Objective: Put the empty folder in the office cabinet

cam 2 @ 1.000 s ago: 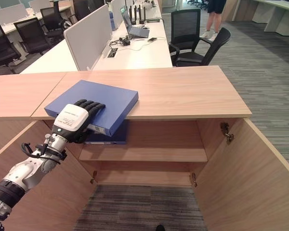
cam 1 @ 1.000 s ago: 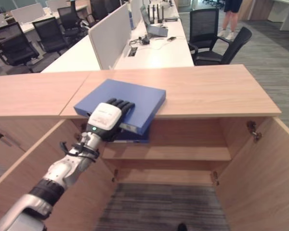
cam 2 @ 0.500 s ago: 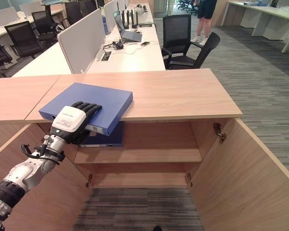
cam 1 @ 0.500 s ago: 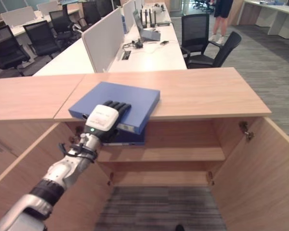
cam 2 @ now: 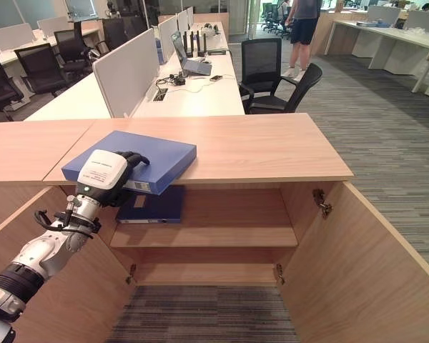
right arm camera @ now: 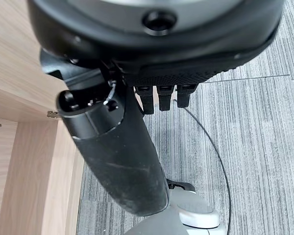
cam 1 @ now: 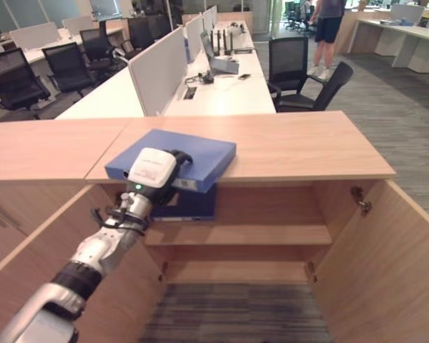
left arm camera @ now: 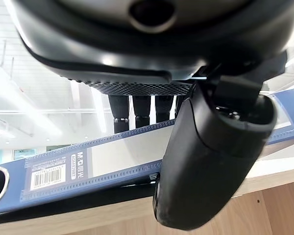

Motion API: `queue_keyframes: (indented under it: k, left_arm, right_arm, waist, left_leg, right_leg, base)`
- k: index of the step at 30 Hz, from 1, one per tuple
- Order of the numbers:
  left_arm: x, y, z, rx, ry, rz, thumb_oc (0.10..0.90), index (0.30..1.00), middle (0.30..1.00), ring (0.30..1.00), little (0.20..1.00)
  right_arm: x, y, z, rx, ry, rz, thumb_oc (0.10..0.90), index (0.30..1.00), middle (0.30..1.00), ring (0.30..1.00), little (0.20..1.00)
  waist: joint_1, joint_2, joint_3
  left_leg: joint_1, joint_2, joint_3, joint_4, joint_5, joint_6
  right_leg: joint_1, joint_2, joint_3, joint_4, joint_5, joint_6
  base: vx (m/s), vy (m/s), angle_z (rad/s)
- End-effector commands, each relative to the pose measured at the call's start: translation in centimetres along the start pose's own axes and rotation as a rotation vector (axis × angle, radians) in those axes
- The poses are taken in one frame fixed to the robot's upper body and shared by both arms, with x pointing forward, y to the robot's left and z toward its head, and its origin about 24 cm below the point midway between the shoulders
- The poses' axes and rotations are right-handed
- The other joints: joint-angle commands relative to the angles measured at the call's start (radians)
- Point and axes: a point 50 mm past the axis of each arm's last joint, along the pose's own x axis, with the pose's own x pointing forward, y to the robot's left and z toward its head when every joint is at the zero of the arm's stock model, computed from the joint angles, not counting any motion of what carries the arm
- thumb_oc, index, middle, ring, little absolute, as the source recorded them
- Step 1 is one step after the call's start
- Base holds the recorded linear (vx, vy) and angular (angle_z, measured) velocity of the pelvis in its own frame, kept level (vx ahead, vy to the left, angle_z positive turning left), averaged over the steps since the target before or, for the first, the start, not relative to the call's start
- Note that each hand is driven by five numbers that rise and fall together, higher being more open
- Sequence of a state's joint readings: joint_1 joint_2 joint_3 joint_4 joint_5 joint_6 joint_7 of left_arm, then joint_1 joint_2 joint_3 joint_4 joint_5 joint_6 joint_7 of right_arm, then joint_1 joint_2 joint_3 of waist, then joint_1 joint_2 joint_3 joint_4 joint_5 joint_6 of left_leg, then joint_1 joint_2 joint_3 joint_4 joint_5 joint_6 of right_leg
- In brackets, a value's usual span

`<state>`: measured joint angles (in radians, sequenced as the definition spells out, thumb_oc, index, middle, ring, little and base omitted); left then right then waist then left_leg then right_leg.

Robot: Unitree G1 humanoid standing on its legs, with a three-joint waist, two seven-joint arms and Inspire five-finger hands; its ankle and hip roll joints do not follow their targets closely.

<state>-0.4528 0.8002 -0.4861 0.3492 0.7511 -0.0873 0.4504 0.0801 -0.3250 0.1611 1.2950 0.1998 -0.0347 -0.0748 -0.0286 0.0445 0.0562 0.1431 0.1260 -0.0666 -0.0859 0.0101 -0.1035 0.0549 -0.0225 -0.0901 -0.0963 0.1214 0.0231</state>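
Folder (cam 1: 173,156), blue, lies flat on the cabinet top (cam 1: 300,146), near edge overhanging the open cabinet. My left hand (cam 1: 152,174) grasps that overhanging edge, fingers over the cover, thumb (left arm camera: 206,161) beneath against the spine. I'd keep the pinch firm, draw it clear of the top, then lower it level toward the shelf (cam 1: 257,234) below, beside a second blue folder (cam 1: 189,206). Right hand (right arm camera: 137,161) idle, fingers relaxed.

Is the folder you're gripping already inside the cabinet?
No. The left hand holds the folder flat on the cabinet top.
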Motion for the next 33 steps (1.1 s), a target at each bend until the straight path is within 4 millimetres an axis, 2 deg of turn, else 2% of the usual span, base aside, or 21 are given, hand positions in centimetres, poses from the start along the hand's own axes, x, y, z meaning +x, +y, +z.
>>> queue_keyframes:
  k: [1, 5, 11, 14, 18, 20, 21, 22, 24, 25, 27, 29, 30, 33]
  left_arm:
    - [2.6, 3.5, -1.8, 0.012, 0.062, 0.108, 0.4, 0.3, 0.3, 0.3, 0.3]
    - [2.7, 4.5, -1.5, -0.031, 0.059, 0.163, 0.4, 0.3, 0.3, 0.3, 0.3]
    - [2.5, 8.3, -1.0, -0.178, 0.037, 0.361, 0.4, 0.3, 0.3, 0.3, 0.3]
    - [1.2, 10.7, -0.7, -0.358, 0.035, 0.521, 0.4, 0.3, 0.3, 0.3, 0.3]
    - [-0.4, 12.6, -0.6, -0.616, 0.037, 0.678, 0.4, 0.3, 0.3, 0.3, 0.3]
    - [-1.9, 13.8, -0.3, -0.88, -0.023, 0.765, 0.4, 0.3, 0.3, 0.3, 0.3]
    - [-2.7, 14.0, -0.1, -1.048, -0.074, 0.772, 0.4, 0.3, 0.3, 0.3, 0.3]
    - [-2.7, 14.0, -0.1, -1.049, -0.072, 0.771, 0.4, 0.3, 0.3, 0.3, 0.3]
    - [-3.6, 14.3, 0.3, -1.201, -0.148, 0.759, 0.4, 0.3, 0.3, 0.3, 0.3]
    - [-4.1, 14.2, 0.7, -1.335, -0.2, 0.728, 0.4, 0.3, 0.3, 0.3, 0.3]
    - [-4.2, 14.1, 1.0, -1.386, -0.227, 0.707, 0.4, 0.3, 0.3, 0.3, 0.3]
    - [-4.6, 13.7, 1.5, -1.537, -0.294, 0.635, 0.4, 0.3, 0.3, 0.3, 0.3]
    - [-4.6, 13.7, 1.5, -1.537, -0.294, 0.634, 0.4, 0.3, 0.3, 0.3, 0.3]
    - [-5.0, 12.9, 2.4, -1.687, -0.367, 0.496, 0.4, 0.3, 0.3, 0.3, 0.3]
  right_arm:
    - [0.3, -2.0, 2.5, 0.025, -0.069, -0.07, 0.8, 0.9, 0.9, 0.9, 0.9]
    - [0.3, -1.8, 2.5, 0.023, -0.064, -0.065, 0.8, 0.9, 0.9, 0.9, 0.9]
    - [0.3, -1.1, 2.5, 0.037, -0.061, -0.047, 0.8, 0.9, 0.9, 0.9, 0.9]
    - [0.3, -0.7, 2.6, 0.05, -0.06, -0.034, 0.8, 0.9, 0.9, 0.9, 0.9]
    - [0.3, -0.4, 3.0, 0.064, -0.07, -0.021, 0.8, 0.9, 0.9, 0.9, 0.9]
    - [0.3, -0.3, 3.6, 0.07, -0.091, -0.006, 0.8, 0.9, 0.9, 0.9, 0.9]
    - [0.3, -0.3, 3.8, 0.066, -0.101, 0.004, 0.8, 0.9, 0.9, 0.9, 0.9]
    - [0.3, -0.3, 3.8, 0.064, -0.101, 0.004, 0.8, 0.9, 0.9, 0.9, 0.9]
    - [0.3, -0.1, 4.0, 0.056, -0.106, 0.023, 0.8, 0.9, 0.9, 0.9, 0.9]
    - [0.3, 0.0, 4.1, 0.041, -0.109, 0.036, 0.8, 0.9, 0.9, 0.9, 0.9]
    - [0.3, 0.1, 4.1, 0.032, -0.108, 0.041, 0.8, 0.9, 0.9, 0.9, 0.9]
    - [0.3, 0.2, 4.4, 0.005, -0.113, 0.059, 0.8, 0.9, 0.9, 0.9, 0.9]
    - [0.3, 0.3, 4.3, 0.004, -0.112, 0.059, 0.8, 0.9, 0.9, 0.9, 0.9]
    - [0.3, 0.3, 4.7, -0.027, -0.12, 0.073, 0.8, 0.9, 0.9, 0.9, 0.9]
  waist:
    - [-0.013, -0.001, 0.04]
    - [-0.007, -0.001, 0.039]
    - [0.01, -0.003, 0.039]
    - [0.022, -0.004, 0.04]
    - [0.035, -0.004, 0.041]
    - [0.045, -0.003, 0.043]
    - [0.053, -0.002, 0.045]
    - [0.052, -0.001, 0.046]
    - [0.059, 0.001, 0.047]
    - [0.065, 0.005, 0.048]
    - [0.067, 0.006, 0.05]
    - [0.078, 0.007, 0.053]
    - [0.077, 0.008, 0.052]
    - [0.091, 0.011, 0.055]
  left_leg:
    - [0.051, 0.039, 0.009, -0.001, -0.068, -0.026]
    - [0.053, 0.037, 0.005, -0.001, -0.068, -0.026]
    - [0.052, 0.036, -0.006, -0.001, -0.065, -0.027]
    - [0.049, 0.035, -0.013, -0.001, -0.061, -0.026]
    - [0.047, 0.034, -0.02, -0.001, -0.058, -0.025]
    - [0.044, 0.033, -0.024, -0.001, -0.054, -0.023]
    - [0.037, 0.03, -0.028, -0.001, -0.045, -0.022]
    - [0.038, 0.03, -0.028, -0.001, -0.045, -0.022]
    - [0.038, 0.031, -0.029, 0.0, -0.05, -0.022]
    - [0.037, 0.031, -0.028, 0.001, -0.049, -0.022]
    - [0.038, 0.032, -0.027, 0.001, -0.049, -0.022]
    - [0.029, 0.031, -0.027, 0.0, -0.041, -0.022]
    - [0.032, 0.032, -0.026, 0.001, -0.047, -0.022]
    - [0.027, 0.032, -0.027, -0.001, -0.045, -0.02]
  right_leg:
    - [0.094, -0.058, 0.032, 0.009, -0.167, 0.101]
    - [0.098, -0.059, 0.028, 0.009, -0.169, 0.099]
    - [0.104, -0.062, 0.021, 0.009, -0.171, 0.097]
    - [0.107, -0.063, 0.016, 0.009, -0.173, 0.093]
    - [0.11, -0.063, 0.011, 0.009, -0.174, 0.089]
    - [0.111, -0.064, 0.007, 0.009, -0.174, 0.085]
    - [0.107, -0.066, 0.007, 0.009, -0.167, 0.082]
    - [0.108, -0.066, 0.007, 0.009, -0.168, 0.082]
    - [0.112, -0.065, 0.005, 0.009, -0.174, 0.082]
    - [0.113, -0.066, 0.003, 0.009, -0.172, 0.081]
    - [0.114, -0.066, 0.002, 0.009, -0.172, 0.081]
    - [0.105, -0.066, 0.0, 0.009, -0.161, 0.081]
    - [0.108, -0.065, 0.0, 0.009, -0.167, 0.082]
    - [0.106, -0.063, -0.001, 0.009, -0.164, 0.083]
  base:
    - [0.0, 0.0, 0.0]
    - [0.0, 0.0, 0.0]
    - [0.0, 0.0, 0.0]
    - [-0.02, -0.019, 0.04]
    - [-0.03, -0.016, 0.07]
    - [-0.05, -0.014, 0.09]
    - [-0.06, -0.01, 0.16]
    - [-0.06, -0.005, 0.15]
    - [-0.02, 0.0, 0.07]
    - [-0.05, 0.006, 0.1]
    - [-0.04, 0.002, 0.05]
    - [-0.04, -0.002, 0.0]
    - [0.0, 0.0, 0.0]
    - [0.0, 0.0, 0.0]
